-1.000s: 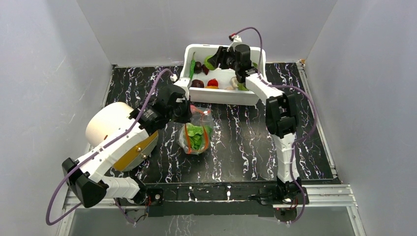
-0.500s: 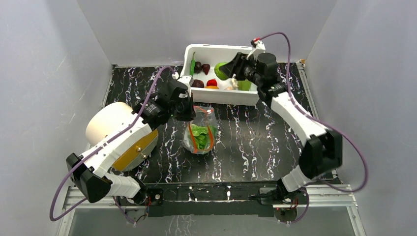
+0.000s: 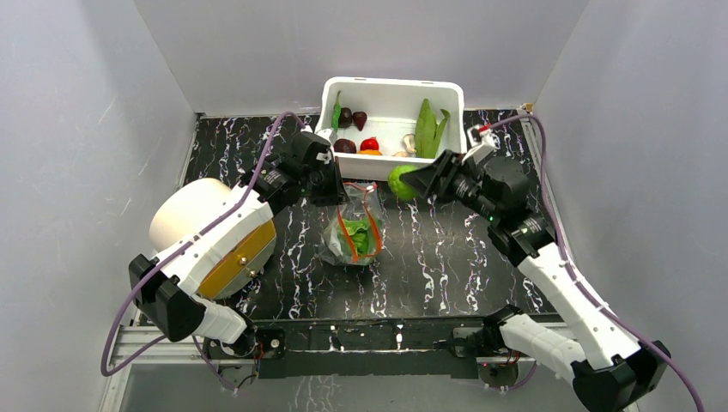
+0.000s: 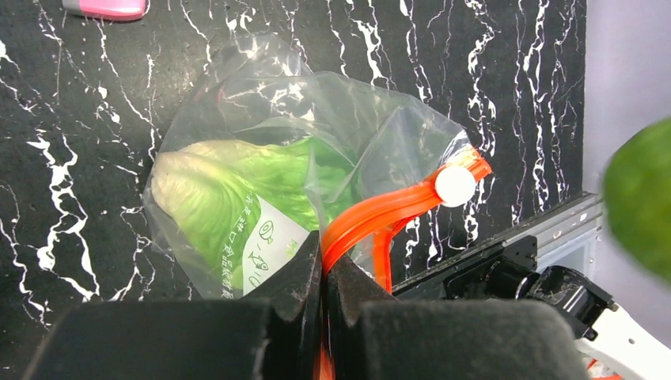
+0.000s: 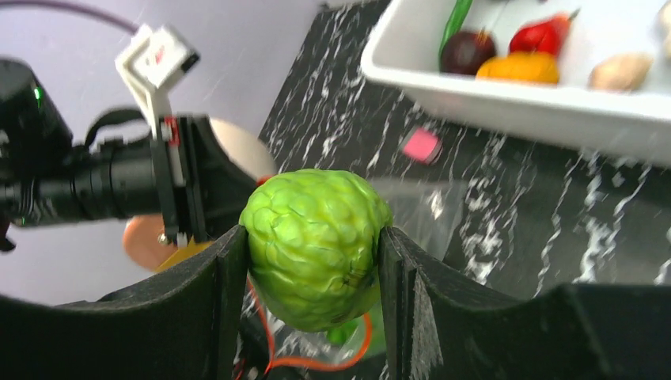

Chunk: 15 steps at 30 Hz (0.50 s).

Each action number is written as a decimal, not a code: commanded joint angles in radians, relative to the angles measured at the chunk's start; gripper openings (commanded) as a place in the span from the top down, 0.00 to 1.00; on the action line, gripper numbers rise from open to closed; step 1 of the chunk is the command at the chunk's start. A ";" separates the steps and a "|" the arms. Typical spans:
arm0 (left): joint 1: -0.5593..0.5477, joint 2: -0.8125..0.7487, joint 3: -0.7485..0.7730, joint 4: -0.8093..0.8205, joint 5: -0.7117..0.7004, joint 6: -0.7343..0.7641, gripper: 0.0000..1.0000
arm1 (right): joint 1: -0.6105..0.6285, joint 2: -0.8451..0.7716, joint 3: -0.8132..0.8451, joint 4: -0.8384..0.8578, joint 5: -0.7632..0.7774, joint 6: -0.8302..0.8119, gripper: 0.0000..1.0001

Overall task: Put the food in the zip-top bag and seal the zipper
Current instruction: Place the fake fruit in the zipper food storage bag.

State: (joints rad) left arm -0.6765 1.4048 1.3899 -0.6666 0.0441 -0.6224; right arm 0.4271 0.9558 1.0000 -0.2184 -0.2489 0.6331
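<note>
Found the right gripper clamped on a bumpy, round green toy fruit, one finger at each side of its widest part. Placed that fruit in the air just before the front wall of the white rectangular plastic tub, right of the bag's mouth.

Found the left gripper pinched fully together on the orange-red zipper strip of the clear, crinkly zip-top bag, holding the mouth up. Saw the bag resting on the black white-veined table, with the pale-green leafy cabbage inside. Spotted a round white slider at the strip's far end. Counted a red tomato and long green pods among the food left in the tub.

Judged the fruit light and firm but prone to roll, so best taken across its middle, as held. Judged the bag limp and slippery, apt to collapse and close its mouth; best held by the stiffer strip, not the film.

Made out a white label inside the bag, with a fish-like sketch and small white characters; could not read them. Saw no other writing.
</note>
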 commanded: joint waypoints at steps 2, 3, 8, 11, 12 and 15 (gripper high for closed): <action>0.006 0.003 0.043 0.019 0.053 -0.026 1.00 | 0.067 -0.083 -0.111 -0.025 -0.031 0.122 0.90; 0.006 0.005 0.036 0.027 0.061 -0.024 1.00 | 0.081 -0.099 -0.134 -0.022 -0.008 0.139 0.90; 0.006 -0.030 -0.029 0.109 0.090 -0.039 1.00 | 0.137 -0.147 -0.255 0.104 0.001 0.275 0.90; 0.006 -0.032 -0.042 0.103 0.077 -0.044 1.00 | 0.194 -0.120 -0.257 0.134 0.035 0.294 0.90; 0.006 -0.032 -0.042 0.096 0.076 -0.044 1.00 | 0.213 -0.110 -0.255 0.134 0.051 0.296 0.89; 0.006 -0.032 -0.047 0.099 0.084 -0.048 1.00 | 0.257 -0.090 -0.258 0.168 0.078 0.306 0.88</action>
State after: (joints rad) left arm -0.6758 1.4136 1.3495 -0.5877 0.0982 -0.6552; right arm 0.6285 0.8547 0.7269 -0.1856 -0.2256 0.8909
